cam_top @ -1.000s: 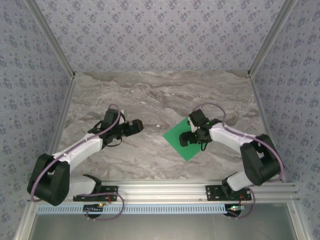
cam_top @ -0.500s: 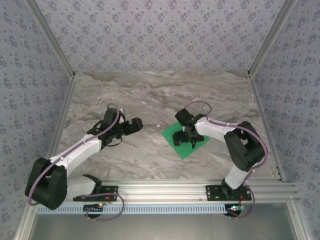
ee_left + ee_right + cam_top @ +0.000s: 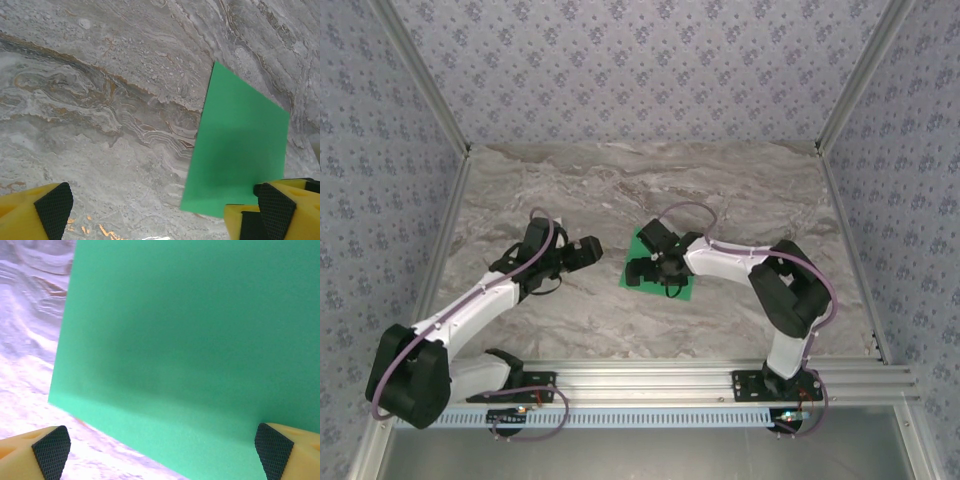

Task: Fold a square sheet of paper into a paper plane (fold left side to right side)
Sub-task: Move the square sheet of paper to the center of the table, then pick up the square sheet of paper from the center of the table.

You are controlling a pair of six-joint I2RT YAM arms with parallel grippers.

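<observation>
Unfolded square sheet of paper (image 3: 240, 145) flat on table (image 3: 100, 75); first fold pending. Over it, right tool (image 3: 162, 445) wide, contact unclear; left tool (image 3: 160, 207) wide, empty. Next: pinch left edge, carry rightward.

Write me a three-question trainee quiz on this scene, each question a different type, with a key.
1. Fill in: the jaws of the left gripper and the right gripper both stand ____.
2. Which one is positioned directly over the square sheet of paper? A) left gripper B) right gripper C) neither
3. True or false: the sheet lies flat and unfolded on the table.

Key: 1. open; 2. B; 3. true
</observation>
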